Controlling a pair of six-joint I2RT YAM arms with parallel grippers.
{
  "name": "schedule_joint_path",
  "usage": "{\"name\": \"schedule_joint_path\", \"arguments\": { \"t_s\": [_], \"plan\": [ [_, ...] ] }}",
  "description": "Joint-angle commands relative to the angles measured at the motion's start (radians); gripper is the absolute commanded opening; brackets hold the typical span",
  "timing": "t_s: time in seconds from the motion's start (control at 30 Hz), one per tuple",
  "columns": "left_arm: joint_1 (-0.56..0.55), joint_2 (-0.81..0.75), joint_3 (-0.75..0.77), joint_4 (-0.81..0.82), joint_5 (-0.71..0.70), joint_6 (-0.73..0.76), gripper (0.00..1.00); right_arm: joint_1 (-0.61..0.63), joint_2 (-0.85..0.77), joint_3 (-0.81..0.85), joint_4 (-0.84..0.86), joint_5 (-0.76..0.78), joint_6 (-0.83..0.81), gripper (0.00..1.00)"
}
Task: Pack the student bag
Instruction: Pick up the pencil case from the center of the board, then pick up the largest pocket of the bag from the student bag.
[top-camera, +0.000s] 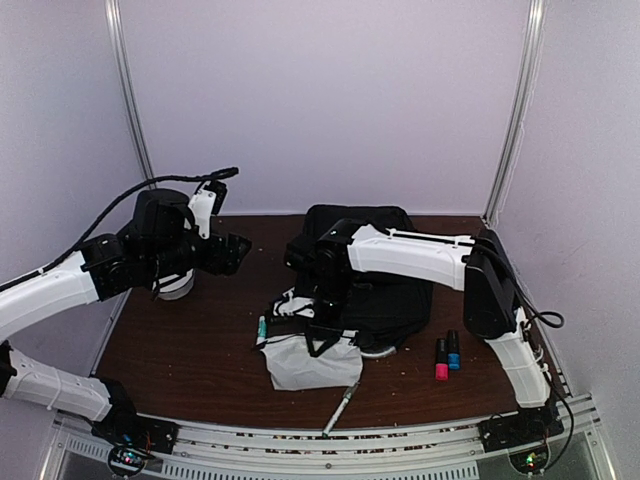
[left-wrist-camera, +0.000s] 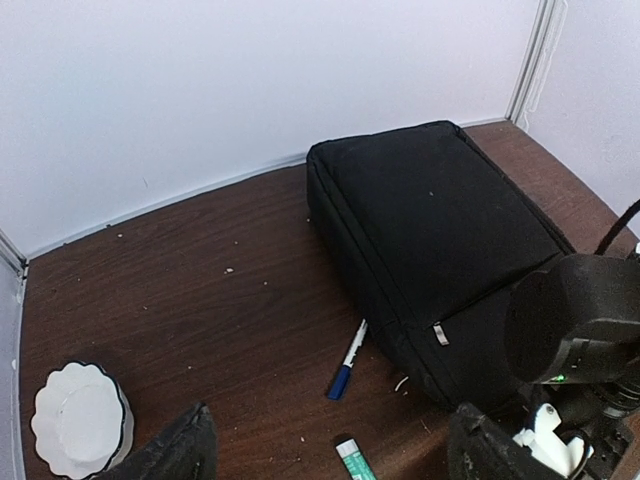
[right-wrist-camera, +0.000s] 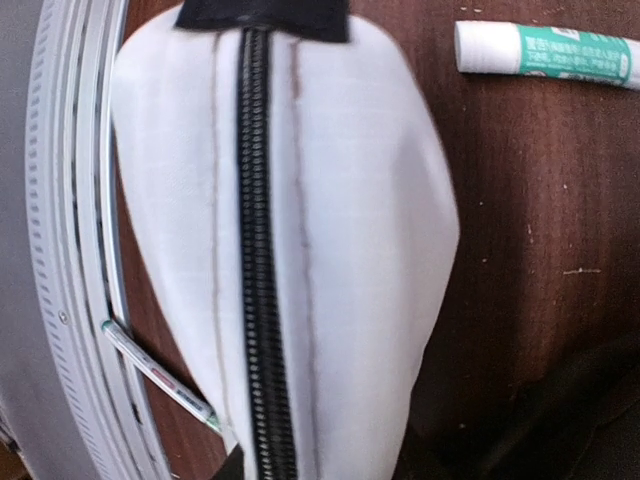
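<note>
The student bag (top-camera: 375, 285) is a large black backpack lying flat in the middle of the table, also seen in the left wrist view as the student bag (left-wrist-camera: 440, 215). My right gripper (top-camera: 318, 330) reaches over the bag's near edge onto a white zippered pouch (top-camera: 305, 362). That pouch (right-wrist-camera: 300, 230) fills the right wrist view, blurred and very close, and hides the fingers, so the grip does not show. My left gripper (left-wrist-camera: 332, 418) hangs open and empty above the table left of the bag, its dark fingers (left-wrist-camera: 180, 450) far apart.
A blue-capped pen (left-wrist-camera: 347, 361) and a green glue stick (left-wrist-camera: 355, 462) lie beside the bag. A white fluted cup (left-wrist-camera: 80, 418) stands at the left. Another pen (top-camera: 340, 408) lies near the front rail. Pink (top-camera: 441, 360) and blue (top-camera: 453, 350) markers lie right of the bag.
</note>
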Motion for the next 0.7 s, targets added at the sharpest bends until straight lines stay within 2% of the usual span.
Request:
{"name": "schedule_joint_path", "arguments": {
  "t_s": [0.0, 0.27, 0.3, 0.43, 0.53, 0.67],
  "plan": [
    [0.007, 0.0, 0.019, 0.019, -0.025, 0.004, 0.81, 0.006, 0.01, 0.029, 0.005, 0.006, 0.003, 0.19],
    [0.007, -0.006, 0.035, -0.003, -0.033, 0.038, 0.81, -0.038, -0.18, 0.022, -0.012, -0.016, 0.02, 0.05],
    [0.007, -0.001, 0.04, -0.003, -0.033, 0.046, 0.8, -0.05, -0.213, 0.021, -0.017, -0.026, 0.023, 0.0],
    [0.005, 0.035, 0.066, -0.006, -0.033, 0.081, 0.78, -0.121, -0.344, 0.003, -0.059, -0.083, 0.032, 0.0],
    [0.005, 0.071, 0.089, 0.003, 0.036, 0.121, 0.76, -0.2, -0.436, -0.036, -0.09, -0.087, 0.037, 0.0],
    [-0.003, 0.169, 0.145, 0.003, 0.21, 0.197, 0.74, -0.315, -0.575, -0.128, -0.085, -0.03, 0.035, 0.0]
  ]
}}
